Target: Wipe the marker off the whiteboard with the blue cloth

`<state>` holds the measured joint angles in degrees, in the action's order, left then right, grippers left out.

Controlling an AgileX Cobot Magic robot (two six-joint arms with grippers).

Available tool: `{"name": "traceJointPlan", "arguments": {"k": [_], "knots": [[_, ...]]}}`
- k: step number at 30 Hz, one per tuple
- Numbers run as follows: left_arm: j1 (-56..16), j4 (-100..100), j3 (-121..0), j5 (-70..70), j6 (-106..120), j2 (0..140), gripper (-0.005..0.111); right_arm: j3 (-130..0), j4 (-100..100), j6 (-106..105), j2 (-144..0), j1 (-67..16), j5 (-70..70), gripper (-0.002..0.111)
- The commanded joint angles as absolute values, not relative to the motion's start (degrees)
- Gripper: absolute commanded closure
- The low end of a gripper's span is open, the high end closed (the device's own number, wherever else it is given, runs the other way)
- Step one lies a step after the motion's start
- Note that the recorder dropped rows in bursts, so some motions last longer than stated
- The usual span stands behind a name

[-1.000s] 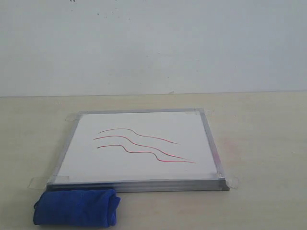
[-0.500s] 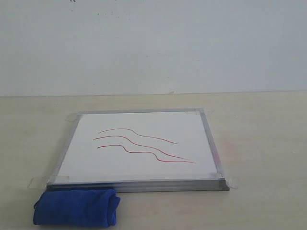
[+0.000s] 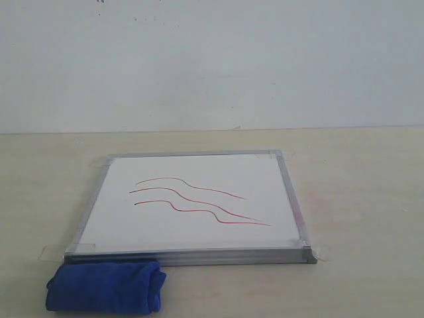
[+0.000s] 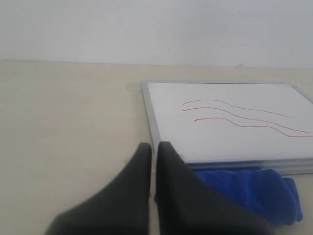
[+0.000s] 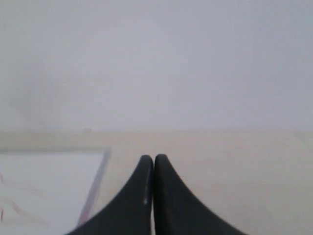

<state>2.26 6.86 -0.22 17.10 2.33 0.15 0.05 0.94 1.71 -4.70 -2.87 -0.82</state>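
Note:
The whiteboard (image 3: pixel 199 235) lies flat on the table, silver frame round it, tape tabs at its corners. Three wavy red marker lines (image 3: pixel 199 200) run across its middle. The rolled blue cloth (image 3: pixel 105 287) lies on the table against the board's near edge, at its left corner. Neither arm shows in the exterior view. In the left wrist view my left gripper (image 4: pixel 153 146) is shut and empty, short of the cloth (image 4: pixel 249 191) and the board (image 4: pixel 230 142). My right gripper (image 5: pixel 153 157) is shut and empty, beside the board's edge (image 5: pixel 95 183).
The light wooden table (image 3: pixel 358 192) stretches around the board on all sides. A plain white wall (image 3: pixel 212 59) stands behind it. Nothing else lies on the table.

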Motion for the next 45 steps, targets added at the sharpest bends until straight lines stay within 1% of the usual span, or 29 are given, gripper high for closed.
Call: {"name": "traceJointPlan", "arguments": {"k": [1, 3, 5, 6, 9, 11, 14, 24, 31, 35, 39, 42, 45], "knots": [[2.28, 6.60, 0.00, 17.17, 2.60, 0.00, 0.103, -0.72, 1.14, 0.88, -5.22, -2.96, -14.23, 0.108], [2.28, 6.60, 0.00, 17.17, 2.60, 0.00, 0.103, -6.85, 1.14, 0.00, -8.00, -2.96, -5.32, 0.108], [2.28, 6.60, 0.00, 17.17, 2.60, 0.00, 0.103, -11.90, 1.14, -0.81, -12.26, -2.96, 0.99, 0.108], [2.28, 6.60, 0.00, 17.17, 2.60, 0.00, 0.103, -13.69, 1.14, -0.81, -14.59, -2.96, 1.89, 0.108], [2.28, 6.60, 0.00, 17.17, 2.60, 0.00, 0.103, -16.27, 1.14, 0.00, -18.78, -2.96, -2.43, 0.108], [2.28, 6.60, 0.00, 17.17, 2.60, 0.00, 0.103, -16.27, 1.14, 0.00, -19.05, -2.96, -7.33, 0.108], [2.28, 6.60, 0.00, 17.17, 2.60, 0.00, 0.103, -16.27, 1.14, 0.00, -19.05, -2.96, -10.55, 0.108], [2.28, 6.60, 0.00, 17.17, 2.60, 0.00, 0.103, -16.27, 1.14, 1.66, -19.87, -2.96, -11.08, 0.108], [2.28, 6.60, 0.00, 17.17, 2.60, 0.00, 0.103, -16.84, 0.53, 5.17, -30.05, -3.87, -10.68, 0.108], [2.28, 6.60, 0.00, 17.17, 2.60, 0.00, 0.103, -20.00, -5.26, 5.17, -37.69, -8.94, -9.69, 0.108], [2.28, 6.60, 0.00, 17.17, 2.60, 0.00, 0.103, -24.96, -11.40, 5.17, -45.91, -17.46, -9.20, 0.108], [2.28, 6.60, 0.00, 17.17, 2.60, 0.00, 0.103, -29.89, -11.83, 4.22, -52.65, -24.44, -3.73, 0.108], [2.28, 6.60, 0.00, 17.17, 2.60, 0.00, 0.103, -36.30, -12.62, 0.36, -59.69, -31.97, 6.51, 0.108]]}}
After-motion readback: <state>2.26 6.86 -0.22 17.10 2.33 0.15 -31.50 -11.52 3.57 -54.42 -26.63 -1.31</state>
